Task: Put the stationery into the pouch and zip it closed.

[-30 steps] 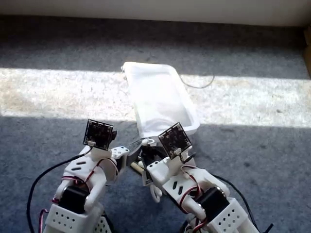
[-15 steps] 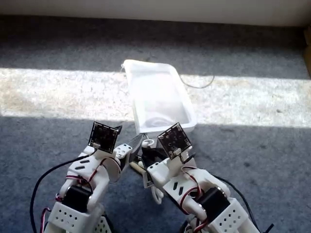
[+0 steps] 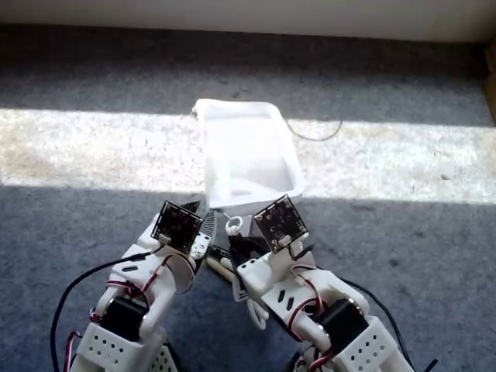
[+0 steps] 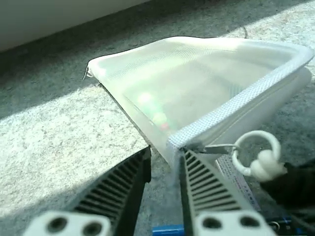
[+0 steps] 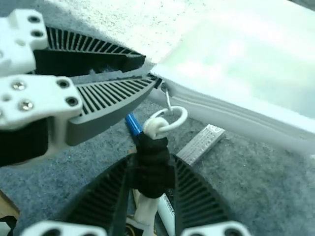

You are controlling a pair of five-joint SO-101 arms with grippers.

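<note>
A white mesh pouch (image 3: 248,147) lies on the carpet, its near end raised off the floor. My left gripper (image 4: 166,155) is open at the pouch's (image 4: 197,83) near corner, beside the zipper's end. The zipper pull, a white ring (image 5: 170,119) with a black tab, sits between the fingers of my right gripper (image 5: 152,164), which is shut on the tab. Both grippers meet at that corner in the high view, left gripper (image 3: 211,223) and right gripper (image 3: 236,236). Below them on the carpet lie a blue pen (image 5: 132,124), a grey flat piece (image 5: 201,142) and a white marker (image 5: 165,219).
Grey carpet (image 3: 403,256) lies all around, with a bright sunlit band across the middle. A thin cord (image 3: 314,136) trails from the pouch's right side. A pale wall base (image 3: 248,15) runs along the far edge. Black cables (image 3: 66,298) hang beside the arms.
My left arm swung right and slightly back, and its gripper opened at the pouch's near corner. The pouch's near end rose and drew back from the arms. The right gripper kept hold of the zipper pull.
</note>
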